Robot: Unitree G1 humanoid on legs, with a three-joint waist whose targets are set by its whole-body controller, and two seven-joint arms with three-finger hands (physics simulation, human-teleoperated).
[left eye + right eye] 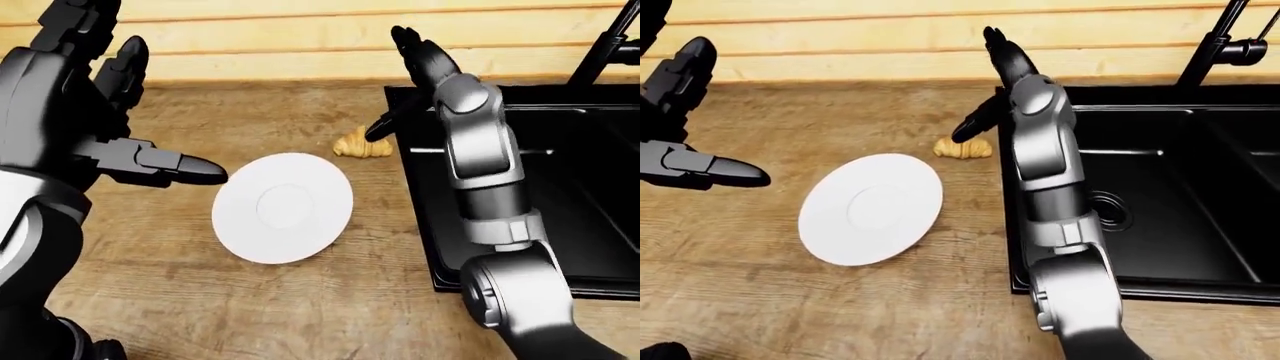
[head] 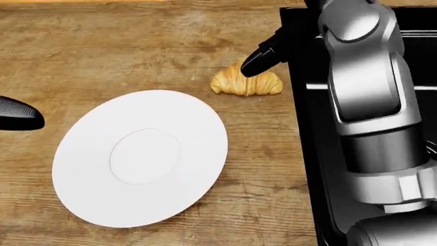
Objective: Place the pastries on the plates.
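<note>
A golden croissant lies on the wooden counter, up and right of a round white plate, close to the sink's left edge. My right hand is open, raised above the croissant; one dark fingertip points down at the croissant's top. I cannot tell whether it touches. My left hand is open and empty, held above the counter left of the plate, one finger reaching toward the plate's rim. Only one plate and one pastry show.
A black sink with a black faucet fills the right of the views. A pale wood-plank wall runs along the top. The wooden counter spreads around the plate.
</note>
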